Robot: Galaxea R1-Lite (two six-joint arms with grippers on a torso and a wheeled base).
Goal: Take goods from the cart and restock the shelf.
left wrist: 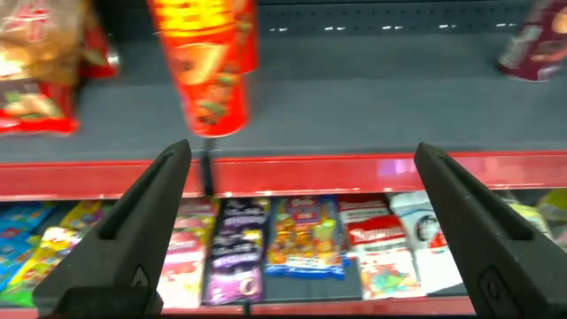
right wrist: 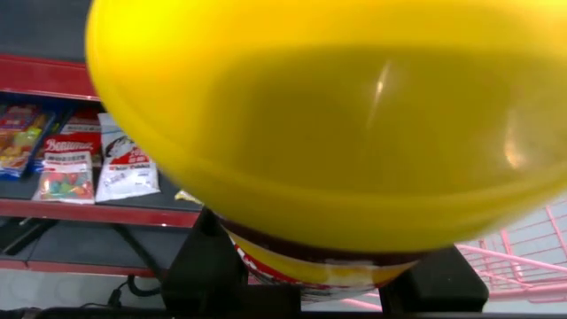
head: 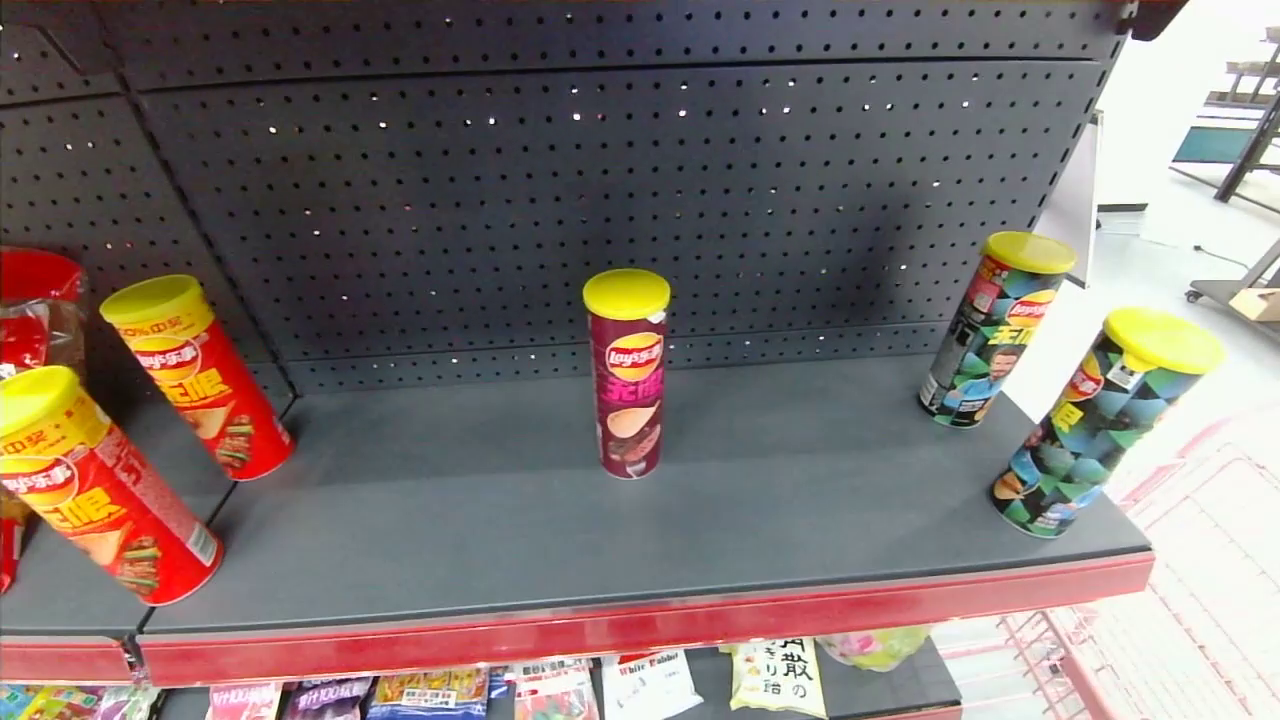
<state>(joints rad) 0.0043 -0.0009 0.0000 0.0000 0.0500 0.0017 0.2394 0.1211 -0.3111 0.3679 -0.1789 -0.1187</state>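
- A can (right wrist: 328, 124) with a yellow lid is clasped in the right gripper (right wrist: 323, 282). Its black fingers (right wrist: 208, 270) press the body from both sides just under the lid.
- Behind the can on one side, a lower shelf (right wrist: 89, 213) carries snack packets (right wrist: 124, 168). On the other side runs the pink wire of the cart (right wrist: 532, 257).
- In the head view, the shelf (head: 700, 520) is a dark deck with a pegboard (head: 600, 200) behind it and a red lip (head: 640, 625) along the front.
- A purple can (head: 628, 375) stands upright mid-deck, nearer the back.
- Two red cans (head: 195, 375) (head: 95, 485) stand at the left end, one behind the other, with a red bag (head: 35, 300) beyond them.
- Two green cans (head: 995, 330) (head: 1100, 420) stand at the right end. One is near the pegboard and one is at the front corner, close to the edge.
- Wide bare stretches of deck lie on either side of the purple can and in front of it.
- The cart sits low, just past the shelf's right end.
- The left gripper (left wrist: 301, 151) is released, its fingers spread wide and holding nothing. It is level with the lip, and one of the red cans stands just behind the lip ahead of it.
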